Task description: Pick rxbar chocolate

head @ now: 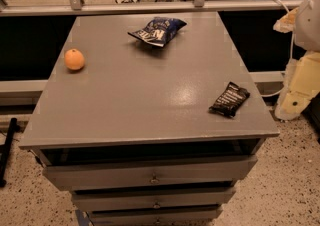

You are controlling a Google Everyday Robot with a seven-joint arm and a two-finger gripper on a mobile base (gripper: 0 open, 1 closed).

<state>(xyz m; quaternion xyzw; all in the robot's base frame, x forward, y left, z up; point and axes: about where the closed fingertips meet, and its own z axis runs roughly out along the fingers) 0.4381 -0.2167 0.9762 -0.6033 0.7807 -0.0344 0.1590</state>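
End effector (300, 90): pale cream unit at the right edge of the view, off the counter's right side and level with its near half, well apart from every item. Spread or pressed together: spread. It is holding nothing.

Item 1, bar (229, 99): flat black rectangular wrapper lying on the counter (140, 95) at the near right corner, close to the right edge and a little back from the front edge. It is set at a slant, with one short end toward the far right and the other toward the near left.
- Handling, by judgement: light, with a firm slab inside a thin, slick film. It should not crush easily, but the wrapper may slide under a shallow pinch. It lies low on the surface, so there is little height to catch.
- Hold, by judgement: across the narrow width at mid-length, taken from above and squared to the slant.
- Writing: white print on the top face, not legible.

Item 2, chip bag (157, 30): blue and white, crumpled, at the far centre, well apart from the bar. It carries large white lettering that cannot be read with confidence.

Item 3, orange (74, 59): far left, near the left edge.

Item 4, drawers (150, 172): grey, stacked below the counter front, each with a small knob.
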